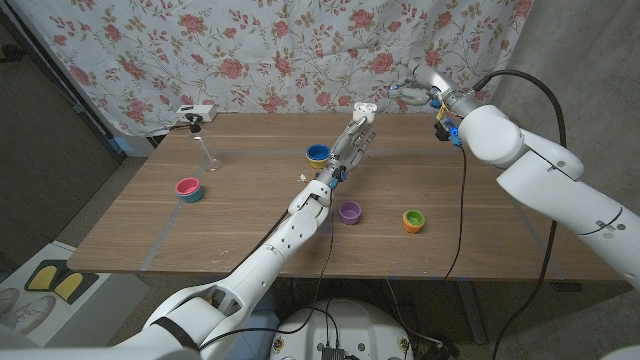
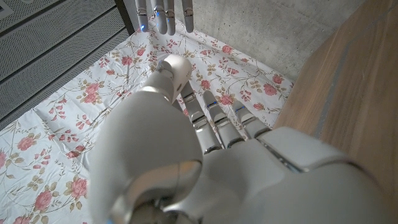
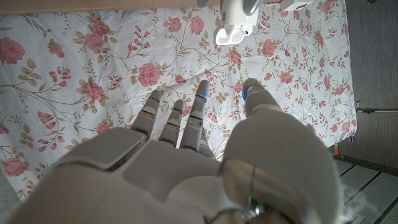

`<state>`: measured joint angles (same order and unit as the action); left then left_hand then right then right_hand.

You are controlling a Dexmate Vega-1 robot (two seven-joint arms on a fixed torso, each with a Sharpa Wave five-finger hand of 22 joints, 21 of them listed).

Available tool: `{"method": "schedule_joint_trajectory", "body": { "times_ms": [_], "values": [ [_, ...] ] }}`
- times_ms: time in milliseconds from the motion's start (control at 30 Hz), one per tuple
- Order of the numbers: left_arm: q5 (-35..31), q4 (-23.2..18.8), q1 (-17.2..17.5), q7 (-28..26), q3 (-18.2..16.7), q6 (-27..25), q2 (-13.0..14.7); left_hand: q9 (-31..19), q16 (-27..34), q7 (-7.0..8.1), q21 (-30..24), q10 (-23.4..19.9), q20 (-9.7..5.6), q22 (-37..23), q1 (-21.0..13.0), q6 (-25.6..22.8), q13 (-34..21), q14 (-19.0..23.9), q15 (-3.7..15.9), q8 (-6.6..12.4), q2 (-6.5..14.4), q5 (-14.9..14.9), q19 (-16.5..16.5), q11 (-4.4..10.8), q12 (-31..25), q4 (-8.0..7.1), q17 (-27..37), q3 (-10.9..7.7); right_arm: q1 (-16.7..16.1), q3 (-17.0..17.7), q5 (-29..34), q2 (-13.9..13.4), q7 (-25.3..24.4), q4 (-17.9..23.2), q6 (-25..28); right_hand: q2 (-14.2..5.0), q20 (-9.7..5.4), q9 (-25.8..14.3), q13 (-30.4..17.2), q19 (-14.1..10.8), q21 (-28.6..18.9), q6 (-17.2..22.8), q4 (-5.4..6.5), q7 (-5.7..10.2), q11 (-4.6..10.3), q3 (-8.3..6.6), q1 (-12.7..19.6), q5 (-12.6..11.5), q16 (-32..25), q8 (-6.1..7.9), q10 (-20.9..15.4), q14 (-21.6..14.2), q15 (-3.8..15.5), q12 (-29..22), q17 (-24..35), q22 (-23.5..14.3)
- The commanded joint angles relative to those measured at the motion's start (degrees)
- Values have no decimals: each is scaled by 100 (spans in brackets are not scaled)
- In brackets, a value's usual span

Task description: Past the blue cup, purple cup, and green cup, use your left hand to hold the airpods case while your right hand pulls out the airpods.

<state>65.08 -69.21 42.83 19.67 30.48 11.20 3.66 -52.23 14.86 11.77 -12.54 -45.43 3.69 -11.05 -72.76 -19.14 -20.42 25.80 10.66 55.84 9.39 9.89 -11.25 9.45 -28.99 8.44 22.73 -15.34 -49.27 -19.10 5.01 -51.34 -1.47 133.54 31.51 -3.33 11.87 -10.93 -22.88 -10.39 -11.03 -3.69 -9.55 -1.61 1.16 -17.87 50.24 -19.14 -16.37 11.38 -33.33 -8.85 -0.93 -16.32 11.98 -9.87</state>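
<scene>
Held aloft beyond the cups in the left hand [image 1: 356, 137]: small, light, slick airpods case [image 1: 365, 104], best pinched at its sides; right hand [image 1: 408, 84] fingers spread, empty.

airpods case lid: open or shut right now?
Open. In the right wrist view the airpods case shows its lid swung away from the body, held in the left robot hand. Whether the airpods are inside: cannot tell.
</scene>
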Motion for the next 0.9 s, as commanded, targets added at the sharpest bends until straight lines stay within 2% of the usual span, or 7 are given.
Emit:
{"method": "schedule_joint_trajectory", "body": {
  "times_ms": [33, 200, 267, 467, 667, 800, 900],
  "values": [
    [120, -23, 23, 137, -3, -140, 12, -1, -16, 13, -38, -322, 5, -10, 17, -36, -441, 202, 201, 42, 45, 33, 6, 326, -250, -25, 20, -19, 122, -78, 38, -139, 263, 70, 27, 28, 28, -15, 8, -26, -16, -83, 45, -38, -31, -7, 25, -52, -44, -43, 23, -40, 2, 47, 3, -15],
    [116, -80, 67, 14, -8, -132, 2, 10, -24, 13, -39, -321, -2, -10, 17, -24, -443, 203, 206, 40, 46, 33, 4, 324, -251, -26, 20, -23, 196, -130, 63, -199, 402, 87, 38, 40, 30, -16, 31, -17, -11, -102, 48, -61, 89, 1, 22, -75, -43, -39, 24, -41, -5, 78, 0, -14],
    [238, -30, 49, 144, -27, -238, -12, 15, -24, 9, -38, -320, -1, -10, 15, -40, -442, 207, 213, 48, 49, 33, 8, 324, -249, -25, 22, -26, 228, -150, 61, -225, 474, 84, 29, 25, 34, -17, 48, 10, -1, -168, 66, -51, 28, 4, 9, -93, -17, -53, 108, 33, 5, 133, 7, -14],
    [172, -140, 85, 83, -7, -203, 35, 39, -19, 6, -41, -330, 7, -10, 24, -89, -443, 220, 219, 73, 38, 29, 6, 325, -253, -27, 36, -15, 295, -233, 127, -227, 556, 103, 71, 18, 29, -18, 81, 61, 12, -219, 84, -48, 22, 18, -16, -130, -11, -44, 80, 58, 3, 170, 12, -14],
    [-26, -274, 139, -108, 44, -79, 114, 54, -26, 9, -41, -329, 10, -10, 29, -96, -440, 225, 211, 80, 42, 30, 6, 326, -249, -31, 35, -20, 358, -294, 181, -225, 631, 108, 65, 15, 27, -18, 107, 72, 8, -230, 89, -41, 50, 27, -26, -159, -11, -31, 68, 58, 3, 204, 12, -14],
    [84, -249, 138, 17, 18, -111, 85, 66, -22, 11, -41, -330, 6, -10, 24, -91, -441, 235, 222, 82, 41, 30, 8, 325, -249, -28, 43, -21, 381, -324, 222, -225, 659, 117, 25, 4, 26, -18, 118, 78, 7, -234, 92, -14, 155, 28, -28, -173, -13, -25, 57, 62, 34, 216, 16, -14],
    [102, -269, 146, 16, 18, -126, 90, 72, -25, 12, -41, -332, 8, -10, 25, -90, -442, 237, 220, 83, 40, 29, 10, 325, -251, -27, 44, -21, 418, -363, 261, -233, 705, 119, 24, -10, 26, -18, 119, 85, 7, -237, 81, -38, 160, 18, -7, -190, -20, -19, 38, 46, 31, 222, 17, -14]
  ]
}}
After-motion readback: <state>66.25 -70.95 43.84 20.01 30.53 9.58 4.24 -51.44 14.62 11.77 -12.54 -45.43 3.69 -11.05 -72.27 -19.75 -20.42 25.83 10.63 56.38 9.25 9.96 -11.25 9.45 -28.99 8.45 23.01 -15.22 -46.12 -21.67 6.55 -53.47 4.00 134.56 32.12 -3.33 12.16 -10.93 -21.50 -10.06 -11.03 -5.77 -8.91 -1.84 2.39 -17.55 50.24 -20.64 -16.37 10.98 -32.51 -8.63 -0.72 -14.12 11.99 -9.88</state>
